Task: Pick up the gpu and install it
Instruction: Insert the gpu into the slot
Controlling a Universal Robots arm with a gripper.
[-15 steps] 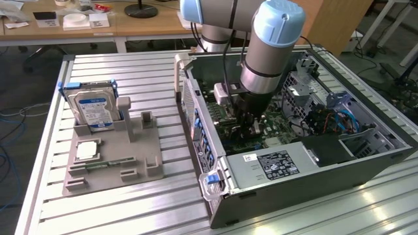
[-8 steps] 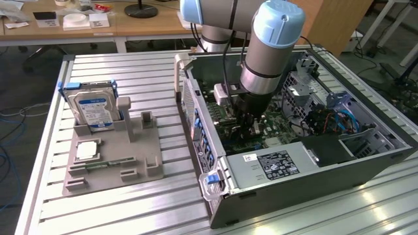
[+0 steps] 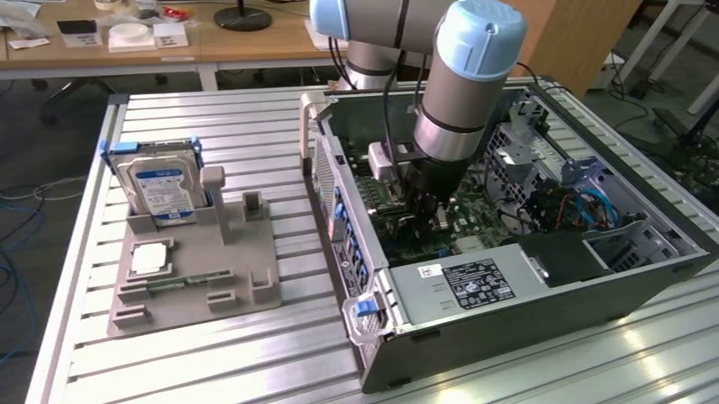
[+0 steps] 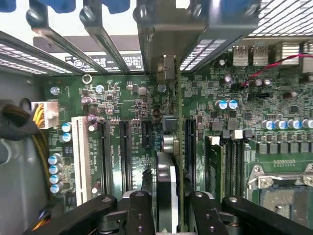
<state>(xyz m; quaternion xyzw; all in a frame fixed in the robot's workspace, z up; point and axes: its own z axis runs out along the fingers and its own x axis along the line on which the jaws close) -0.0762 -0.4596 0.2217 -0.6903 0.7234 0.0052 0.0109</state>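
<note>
The gpu [image 4: 179, 147] is seen edge-on as a thin dark card, standing upright in a motherboard [image 4: 122, 98] slot. Its metal bracket [image 4: 166, 73] sits against the rear slot openings of the case. My gripper [image 4: 171, 196] straddles the card's top edge, with a black finger [image 4: 142, 205] on either side and a narrow gap showing beside the card, so it looks open. In the exterior view, the arm reaches down into the open PC case [image 3: 506, 328], with the gripper [image 3: 433, 223] low over the board.
Empty expansion slots [image 4: 124, 147] lie beside the card, RAM sticks [image 4: 215, 161] and the CPU socket [image 4: 283, 196] on the other side. Yellow cables [image 4: 39, 117] and the power supply [image 3: 472, 282] crowd the case. A hard drive [image 3: 163, 189] stands in a grey fixture [image 3: 191, 269] on the slatted table.
</note>
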